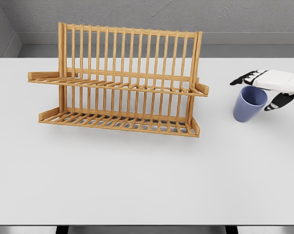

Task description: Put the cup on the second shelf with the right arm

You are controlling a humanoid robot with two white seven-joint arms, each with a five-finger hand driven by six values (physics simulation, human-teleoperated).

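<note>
— Where's the cup point(249, 104) sitting?

— Upright on the table point(137, 175), right of the rack point(122, 87), well apart from it. I'm reaching in with my right hand point(271, 87), fingers spread around the rim, thumb on the near side, not clamped yet.

— Why from above?

— Probably to be lifting it clear onto the upper shelf point(118, 85).

— Any labels?

— I'm seeing none.

white table point(137, 180) — grey wall point(137, 14) behind
</note>
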